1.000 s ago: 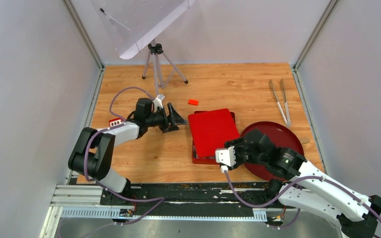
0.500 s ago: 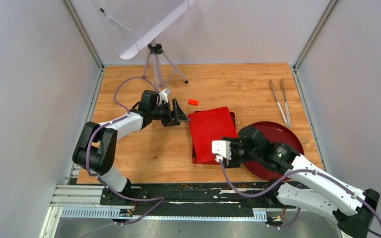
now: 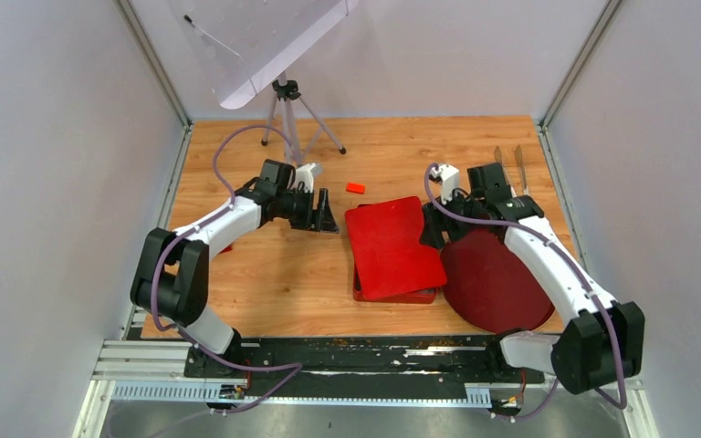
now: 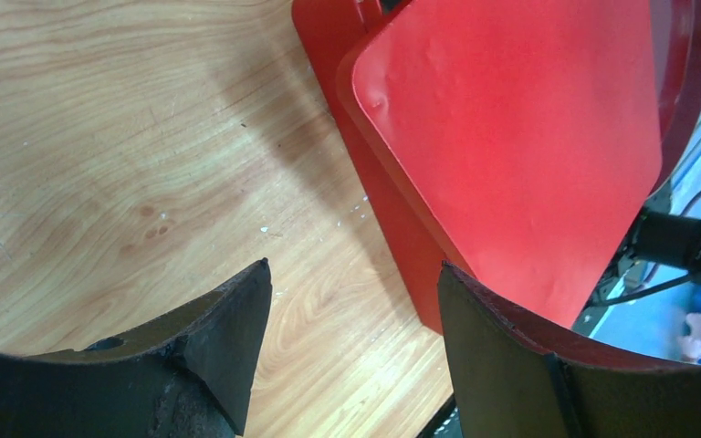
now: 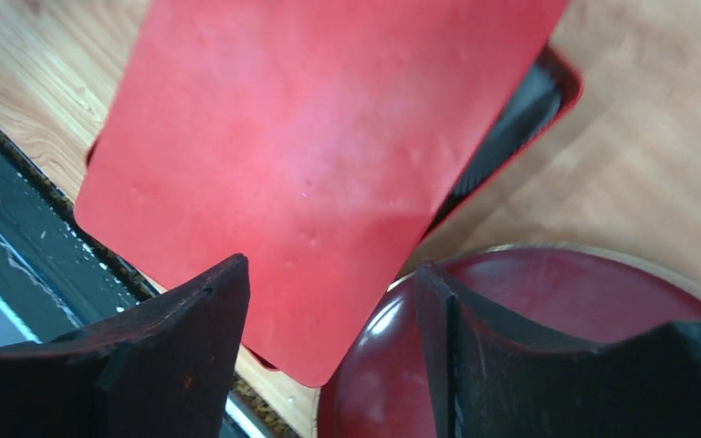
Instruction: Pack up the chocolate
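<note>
No chocolate shows in any view. A red box point(image 3: 365, 290) lies mid-table with its flat red lid point(image 3: 392, 242) resting askew on top, covering the inside. My left gripper point(image 3: 322, 212) stands open just left of the lid's far-left corner, nothing between its fingers. In the left wrist view this gripper point(image 4: 354, 266) hangs over bare wood, with the lid point(image 4: 511, 137) and box wall point(image 4: 392, 219) to its right. My right gripper point(image 3: 431, 235) is open at the box's right edge. In the right wrist view it point(image 5: 330, 265) hovers over the lid point(image 5: 329, 137), empty.
A dark red round plate point(image 3: 493, 283) lies right of the box, touching it, and also shows under my right fingers point(image 5: 557, 301). Metal tongs point(image 3: 516, 182) lie at the far right. A small orange-red block point(image 3: 356, 188) sits behind the box. A tripod point(image 3: 287, 109) stands at the back.
My right arm has swung from the box's near side up to its far right side, jaws widening. My left gripper has stayed beside the lid's corner. The lid now sits more askew.
</note>
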### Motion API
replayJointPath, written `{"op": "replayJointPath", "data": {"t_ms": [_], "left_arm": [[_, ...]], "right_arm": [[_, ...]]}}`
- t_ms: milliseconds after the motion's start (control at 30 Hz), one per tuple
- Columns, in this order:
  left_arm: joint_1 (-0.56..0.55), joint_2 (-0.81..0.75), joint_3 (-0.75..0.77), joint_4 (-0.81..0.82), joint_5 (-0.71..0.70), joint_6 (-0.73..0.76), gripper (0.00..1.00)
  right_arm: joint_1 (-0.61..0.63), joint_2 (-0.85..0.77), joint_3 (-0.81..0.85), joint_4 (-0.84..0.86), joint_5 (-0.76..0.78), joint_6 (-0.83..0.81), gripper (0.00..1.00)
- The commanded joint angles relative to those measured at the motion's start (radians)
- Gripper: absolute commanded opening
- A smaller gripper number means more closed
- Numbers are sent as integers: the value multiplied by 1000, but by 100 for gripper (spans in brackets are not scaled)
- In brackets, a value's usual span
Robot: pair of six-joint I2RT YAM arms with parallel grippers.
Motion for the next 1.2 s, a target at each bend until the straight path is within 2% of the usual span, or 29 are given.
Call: {"op": "replayJointPath", "data": {"t_ms": [0, 67, 200, 633, 800, 1033, 1167], "left_arm": [[-5, 26, 55, -1, 41, 127, 75], [-5, 41, 63, 13, 72, 130, 73], [-9, 81, 80, 35, 124, 127, 68], [-65, 218, 218, 13, 110, 129, 62], [-85, 273, 288, -16, 67, 138, 61], [-100, 344, 406, -49, 52, 154, 60], [-110, 372, 448, -56, 41, 155, 61]], "right_arm": [[-47, 37, -49, 53, -18, 174, 68], [-55, 57, -59, 62, -12, 189, 68], [-58, 80, -66, 41, 14, 188, 62], [-59, 64, -119, 13, 112, 214, 48], [-58, 104, -112, 7, 100, 213, 43], [-58, 170, -97, 1, 4, 247, 34], [-58, 167, -86, -15, 5, 257, 33]]}}
